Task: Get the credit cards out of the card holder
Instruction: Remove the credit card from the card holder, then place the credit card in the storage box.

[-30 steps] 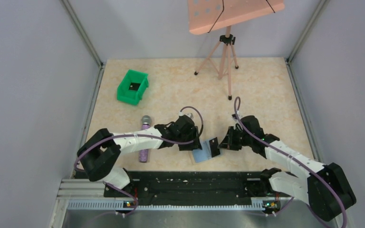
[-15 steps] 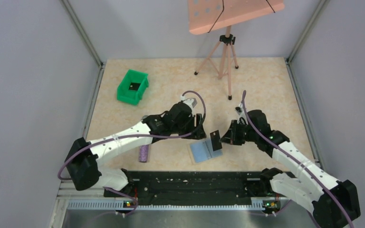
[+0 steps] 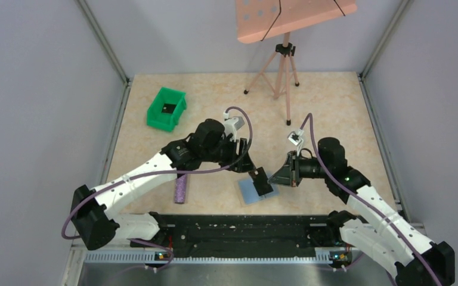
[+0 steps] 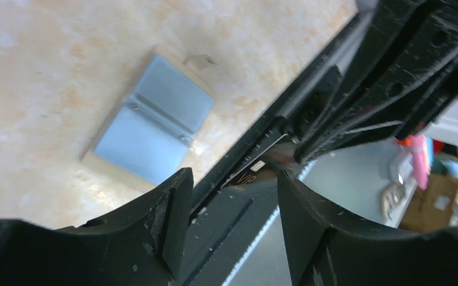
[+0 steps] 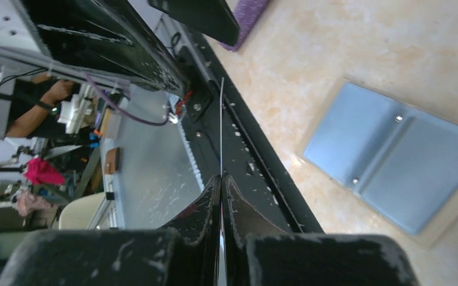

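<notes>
Black card [image 4: 247, 177] marked "VIP" sits pinched in the right end effector [image 5: 221, 177].

A robotics lab test cell: grey panel walls [image 3: 42, 95] enclose a beige tabletop [image 3: 334, 113], tripod [image 3: 284, 74] standing at back.

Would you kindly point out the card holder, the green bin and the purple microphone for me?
card holder [image 3: 248, 193]: top view, blue panel.
green bin [image 3: 160, 121]: top view, near wall.
purple microphone [image 3: 180, 190]: top view, handle.
</notes>
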`<state>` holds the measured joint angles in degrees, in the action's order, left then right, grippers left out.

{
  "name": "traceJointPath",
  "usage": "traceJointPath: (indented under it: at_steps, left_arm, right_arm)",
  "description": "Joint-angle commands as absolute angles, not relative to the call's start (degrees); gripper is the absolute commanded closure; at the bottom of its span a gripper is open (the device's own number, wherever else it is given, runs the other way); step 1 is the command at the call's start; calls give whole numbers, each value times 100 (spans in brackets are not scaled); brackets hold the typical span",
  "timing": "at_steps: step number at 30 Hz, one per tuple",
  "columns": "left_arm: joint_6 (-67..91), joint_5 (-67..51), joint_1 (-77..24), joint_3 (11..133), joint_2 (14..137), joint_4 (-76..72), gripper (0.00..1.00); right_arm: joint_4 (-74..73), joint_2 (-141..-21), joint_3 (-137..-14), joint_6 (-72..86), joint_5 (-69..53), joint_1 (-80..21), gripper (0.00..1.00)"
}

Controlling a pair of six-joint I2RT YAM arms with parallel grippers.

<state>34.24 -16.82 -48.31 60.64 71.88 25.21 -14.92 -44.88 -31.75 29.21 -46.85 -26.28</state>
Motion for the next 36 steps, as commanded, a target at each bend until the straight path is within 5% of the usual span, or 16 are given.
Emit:
traceJointPath:
  at_steps: [1,24,33,36]
  left_arm:
    - [3337,-3015,-4816,5888,6990,1888,42]
    - [3866,-4080,-4448,5127,6529,1226,53]
    - [4005,-4065,-4359,4943,6387,1087,76]
    - [4055,-4054,-4265,4880,6343,1064,75]
  right_arm:
    - [-624,-4362,-2993,3026,-5567,-2573,100]
    - [148,-4181,-2843,3349,-5762,-2569,100]
    - [404,-4212,-2712,3584,-5815,-2566,100]
    - [404,-4227,-2686,3586,-5811,-2571,100]
